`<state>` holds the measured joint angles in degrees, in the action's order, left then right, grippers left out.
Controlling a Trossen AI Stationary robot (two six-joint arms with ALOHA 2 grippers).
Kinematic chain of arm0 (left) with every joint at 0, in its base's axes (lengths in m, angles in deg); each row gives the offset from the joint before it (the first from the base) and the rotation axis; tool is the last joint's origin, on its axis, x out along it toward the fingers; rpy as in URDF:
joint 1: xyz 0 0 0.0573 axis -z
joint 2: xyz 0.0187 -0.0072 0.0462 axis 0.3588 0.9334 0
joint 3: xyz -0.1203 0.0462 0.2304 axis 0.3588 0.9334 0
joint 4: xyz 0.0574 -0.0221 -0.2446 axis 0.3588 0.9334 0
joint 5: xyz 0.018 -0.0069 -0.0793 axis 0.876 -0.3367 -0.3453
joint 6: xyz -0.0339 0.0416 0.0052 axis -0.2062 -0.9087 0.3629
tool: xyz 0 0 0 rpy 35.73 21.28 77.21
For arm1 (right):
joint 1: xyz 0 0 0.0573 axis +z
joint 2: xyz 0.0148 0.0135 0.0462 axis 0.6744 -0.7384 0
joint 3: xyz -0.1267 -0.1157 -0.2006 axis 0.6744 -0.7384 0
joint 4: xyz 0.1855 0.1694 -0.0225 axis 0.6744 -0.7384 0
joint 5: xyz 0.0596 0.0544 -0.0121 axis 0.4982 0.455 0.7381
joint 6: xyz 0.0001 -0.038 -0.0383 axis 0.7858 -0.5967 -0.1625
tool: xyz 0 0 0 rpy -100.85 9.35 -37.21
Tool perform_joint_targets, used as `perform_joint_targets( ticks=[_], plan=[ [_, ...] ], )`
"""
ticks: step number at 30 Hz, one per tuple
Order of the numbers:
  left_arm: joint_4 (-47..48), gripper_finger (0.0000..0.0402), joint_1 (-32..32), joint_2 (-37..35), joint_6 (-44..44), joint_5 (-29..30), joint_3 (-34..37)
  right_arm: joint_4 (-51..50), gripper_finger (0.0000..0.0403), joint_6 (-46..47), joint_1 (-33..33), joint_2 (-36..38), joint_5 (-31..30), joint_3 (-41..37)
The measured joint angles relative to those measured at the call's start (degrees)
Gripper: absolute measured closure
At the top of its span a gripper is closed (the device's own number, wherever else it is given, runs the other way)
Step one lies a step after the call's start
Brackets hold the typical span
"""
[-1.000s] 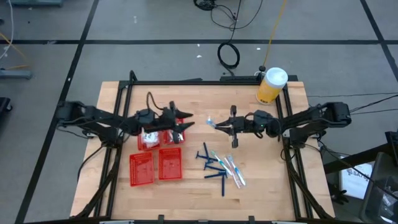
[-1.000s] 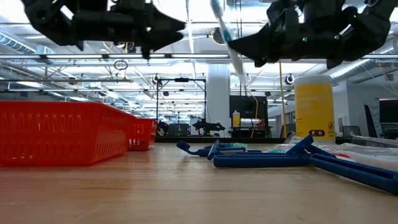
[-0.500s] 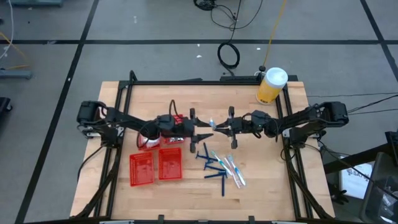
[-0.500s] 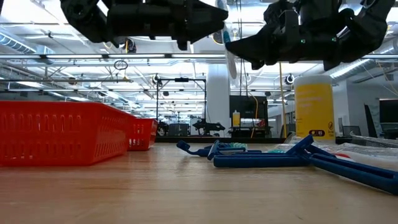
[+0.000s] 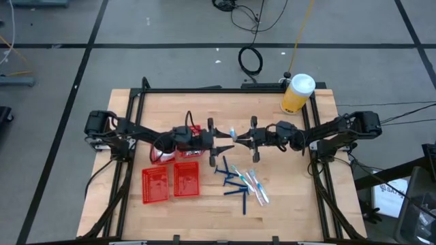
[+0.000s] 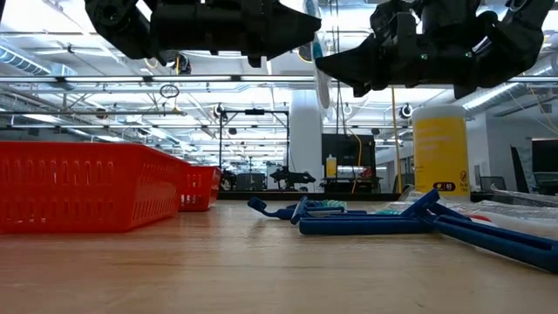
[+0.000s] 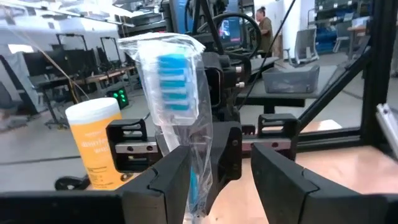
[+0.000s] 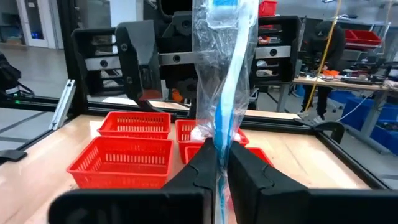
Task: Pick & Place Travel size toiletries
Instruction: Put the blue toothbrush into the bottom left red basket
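Note:
A clear-wrapped light-blue and white toothbrush [image 8: 225, 74] stands upright in the air above the table's middle [image 5: 231, 133], bristle head [image 7: 171, 74] upward. My right gripper [image 8: 222, 165] is shut on it. My left gripper [image 7: 221, 168] faces it from the table's left [image 5: 223, 143], open, with one finger on each side of the wrapped toothbrush. The wrap runs close by one finger [image 7: 168, 180]; whether they touch, I cannot tell. More toothbrushes and dark blue razors [image 5: 242, 182] lie on the wood near the table's front. My right gripper pinches the wrapped toothbrush between its two fingers, low on the handle [image 8: 221, 140]. The fingers reach in level from the table's right. The toothbrush is lifted clear and stands upright above the fingers.
Several red mesh baskets [image 5: 170, 178] sit left of centre, under and beside my left arm. A yellow jar with a white lid [image 5: 297, 93] stands at the far right corner. Black frame rails [image 5: 136, 122] run along the table's sides.
My left gripper has travelled from above the red baskets toward the table's right and stopped in front of my right gripper, its open fingers now around the toothbrush. The toothbrush has gone from tilted to nearly upright. For the last half second, nothing has moved.

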<state>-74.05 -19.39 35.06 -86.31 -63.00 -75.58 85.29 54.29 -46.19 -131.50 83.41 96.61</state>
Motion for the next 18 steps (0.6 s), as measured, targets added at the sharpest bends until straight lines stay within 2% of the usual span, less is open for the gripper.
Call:
perform_joint_targets(
  ticks=[3, 6, 10, 13, 16, 18],
  plan=[
    [0.0, 0.0231, 0.8, 0.0, -3.5, 3.3, 0.0, 0.6, 0.0390, -0.2, 0.7, 0.0, -3.6, 0.0],
    [0.5, 0.0231, 1.7, 0.1, -7.2, 10.3, 0.0, 1.5, 0.0390, -0.3, 1.5, 0.0, -6.9, 0.1],
    [-0.1, 0.0231, 2.3, 0.1, -9.2, 15.6, 0.1, 2.1, 0.0390, -1.8, 2.1, 0.1, -8.2, 0.1],
    [-0.1, 0.0231, 2.1, 0.1, -6.5, 13.7, 0.1, 2.1, 0.0390, -2.6, 2.4, 0.1, -8.6, 0.1],
    [-0.3, 0.0231, 1.6, 0.1, -3.7, 5.9, 0.1, 1.8, 0.0390, -2.6, 2.4, 0.1, -8.5, 0.1],
    [-0.6, 0.0231, 1.3, 0.1, -1.3, 2.8, 0.1, 1.9, 0.0390, -2.4, 2.4, 0.1, -8.1, 0.1]
  ],
)
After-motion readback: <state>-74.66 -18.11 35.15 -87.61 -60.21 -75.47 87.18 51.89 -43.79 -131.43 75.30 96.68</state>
